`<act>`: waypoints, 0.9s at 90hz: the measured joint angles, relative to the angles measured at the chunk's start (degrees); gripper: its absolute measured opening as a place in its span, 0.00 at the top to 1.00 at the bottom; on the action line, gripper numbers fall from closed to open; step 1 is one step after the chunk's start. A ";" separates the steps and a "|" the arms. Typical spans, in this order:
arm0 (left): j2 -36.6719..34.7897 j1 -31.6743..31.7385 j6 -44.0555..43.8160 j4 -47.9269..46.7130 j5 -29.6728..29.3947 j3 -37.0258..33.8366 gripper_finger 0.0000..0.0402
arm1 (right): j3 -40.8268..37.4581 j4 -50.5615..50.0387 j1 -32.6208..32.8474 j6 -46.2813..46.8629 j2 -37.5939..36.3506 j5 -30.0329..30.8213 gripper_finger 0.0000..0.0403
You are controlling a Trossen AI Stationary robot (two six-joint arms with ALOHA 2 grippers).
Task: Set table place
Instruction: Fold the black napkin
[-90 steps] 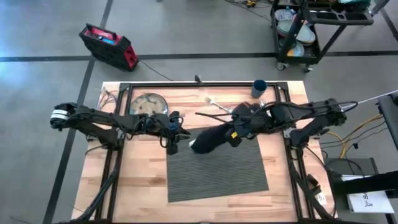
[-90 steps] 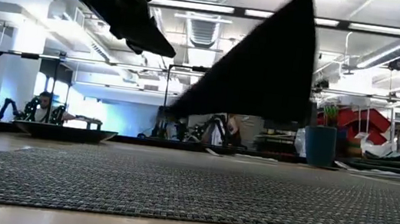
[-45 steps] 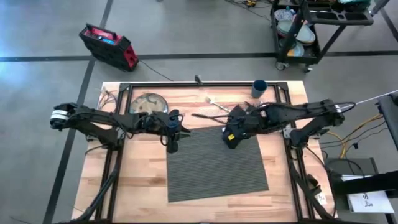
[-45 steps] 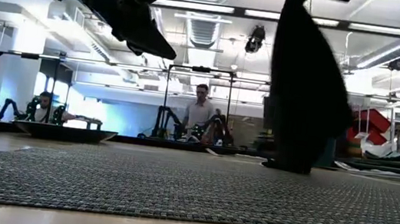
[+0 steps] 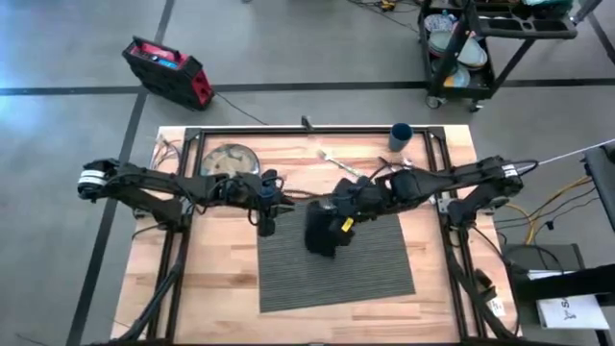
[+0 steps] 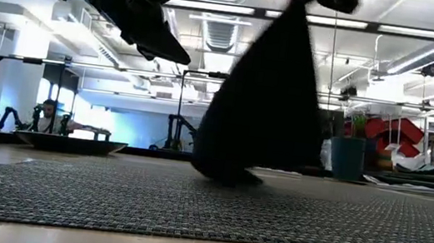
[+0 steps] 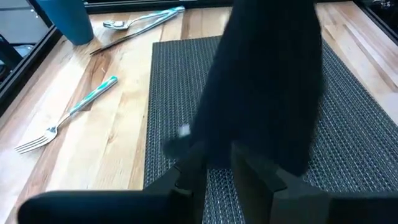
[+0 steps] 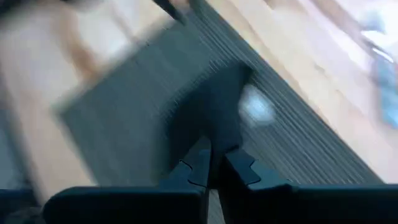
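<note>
Napkin (image 5: 322, 231) hangs from right gripper (image 5: 343, 223) jaws, touching placemat (image 5: 365, 274).

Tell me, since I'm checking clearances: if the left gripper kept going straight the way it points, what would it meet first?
Probably the black napkin hanging from the right gripper. The left wrist view shows it right ahead of the left gripper, over the placemat. Depth is uncertain; it might pass beside it.

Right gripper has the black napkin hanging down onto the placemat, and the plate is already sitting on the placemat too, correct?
Not quite. The right gripper does hold the black napkin hanging down onto the placemat, but the plate is not on the placemat. The high view shows it on the bare table, beside the left arm.
</note>
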 joint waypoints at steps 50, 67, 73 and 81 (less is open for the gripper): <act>0.00 0.00 0.31 -0.59 0.02 0.00 0.85 | -0.19 -12.42 -3.16 5.58 -10.68 13.11 1.00; 0.00 0.00 0.01 -0.90 0.02 -0.82 0.85 | -4.45 -0.58 -3.16 -0.38 -3.85 1.28 1.00; 0.00 0.00 0.00 -0.90 0.02 -1.40 0.85 | -6.49 6.30 -3.17 -1.82 -0.93 -2.82 1.00; 0.00 0.00 -0.04 -0.83 0.02 -2.60 0.85 | -8.89 13.84 -3.18 -2.45 3.05 -7.00 1.00</act>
